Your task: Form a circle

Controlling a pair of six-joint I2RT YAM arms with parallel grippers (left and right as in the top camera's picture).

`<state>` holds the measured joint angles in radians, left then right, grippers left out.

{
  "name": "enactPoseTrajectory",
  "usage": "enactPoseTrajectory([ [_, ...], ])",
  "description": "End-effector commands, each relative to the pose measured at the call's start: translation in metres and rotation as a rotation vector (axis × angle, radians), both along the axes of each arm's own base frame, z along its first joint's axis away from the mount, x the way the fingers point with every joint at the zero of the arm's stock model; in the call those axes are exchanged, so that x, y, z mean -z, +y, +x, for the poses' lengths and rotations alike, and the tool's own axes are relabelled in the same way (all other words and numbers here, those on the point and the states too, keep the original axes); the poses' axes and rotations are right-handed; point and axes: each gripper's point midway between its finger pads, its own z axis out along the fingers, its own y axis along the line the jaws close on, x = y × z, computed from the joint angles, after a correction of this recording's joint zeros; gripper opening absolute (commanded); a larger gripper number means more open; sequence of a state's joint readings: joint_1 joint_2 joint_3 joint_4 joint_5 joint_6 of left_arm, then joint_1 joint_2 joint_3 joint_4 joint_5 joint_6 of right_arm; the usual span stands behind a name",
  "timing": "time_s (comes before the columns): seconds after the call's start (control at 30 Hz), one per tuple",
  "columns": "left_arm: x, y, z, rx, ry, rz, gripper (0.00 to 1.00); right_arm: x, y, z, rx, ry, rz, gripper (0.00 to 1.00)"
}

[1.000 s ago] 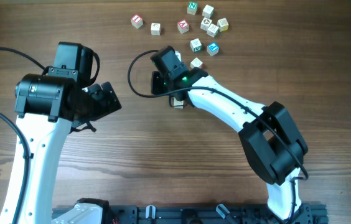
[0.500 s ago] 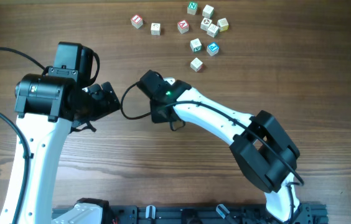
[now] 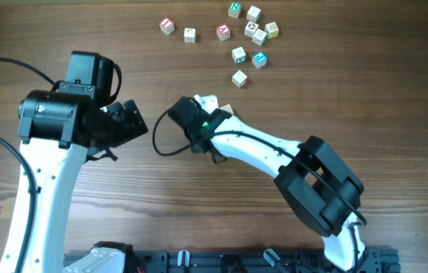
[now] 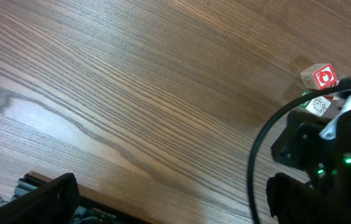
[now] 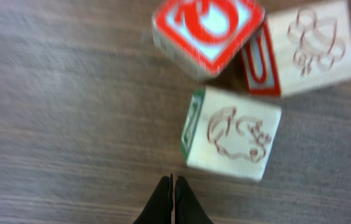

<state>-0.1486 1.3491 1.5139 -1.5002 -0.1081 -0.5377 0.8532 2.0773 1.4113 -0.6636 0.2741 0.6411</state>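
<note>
The circle is a tight cluster of three pale wooden cubes: a red-faced cube [image 5: 206, 28], a cube with a line drawing [image 5: 312, 43] and a green-sided cube [image 5: 234, 134]. My right gripper [image 5: 172, 186] is shut and holds nothing, its tips just short of the green-sided cube. From overhead the cluster [image 3: 209, 101] peeks out beyond the right gripper [image 3: 196, 120]. My left gripper [image 3: 134, 121] stands open and empty over bare wood to the left. The left wrist view shows the red-faced cube [image 4: 322, 76] at the far right and the left gripper [image 4: 169, 205] wide open.
Several loose lettered cubes lie scattered at the back of the table, from a red one [image 3: 167, 25] to a teal one [image 3: 259, 59], with a lone pale cube [image 3: 240, 78] nearest the cluster. The right arm's black cable [image 3: 161, 140] loops between the two arms.
The right wrist has swung left and toward the table's front, and the cluster now shows just beyond it. The left arm has not moved.
</note>
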Motion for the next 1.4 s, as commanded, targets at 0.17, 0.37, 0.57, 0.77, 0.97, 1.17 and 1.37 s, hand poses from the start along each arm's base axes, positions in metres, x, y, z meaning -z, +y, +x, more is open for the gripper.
enactPoseTrajectory([
  [0.17, -0.003, 0.003, 0.0, -0.02, -0.012, 0.011, 1.0, 0.006, -0.006, -0.002, -0.013, -0.033, -0.048, 0.05],
  [0.37, -0.003, 0.003, 0.0, -0.02, -0.012, 0.011, 1.0, 0.006, -0.002, 0.002, -0.015, -0.047, -0.034, 0.05],
  [0.57, -0.003, 0.003, 0.0, -0.02, -0.012, 0.011, 1.0, 0.006, 0.002, 0.008, -0.033, -0.072, -0.024, 0.05],
  [0.77, -0.003, 0.003, 0.0, -0.02, -0.012, 0.011, 1.0, 0.005, 0.002, 0.008, -0.031, -0.074, -0.024, 0.05],
  [0.97, -0.003, 0.003, 0.0, -0.02, -0.012, 0.011, 1.0, 0.005, 0.001, 0.009, -0.026, -0.077, -0.029, 0.05],
  [1.17, -0.003, 0.003, 0.0, -0.02, -0.012, 0.011, 1.0, 0.005, -0.001, 0.01, -0.021, -0.08, -0.031, 0.04],
  [1.37, -0.003, 0.003, 0.0, -0.02, -0.012, 0.011, 1.0, 0.005, -0.006, 0.015, 0.011, -0.083, -0.025, 0.04],
])
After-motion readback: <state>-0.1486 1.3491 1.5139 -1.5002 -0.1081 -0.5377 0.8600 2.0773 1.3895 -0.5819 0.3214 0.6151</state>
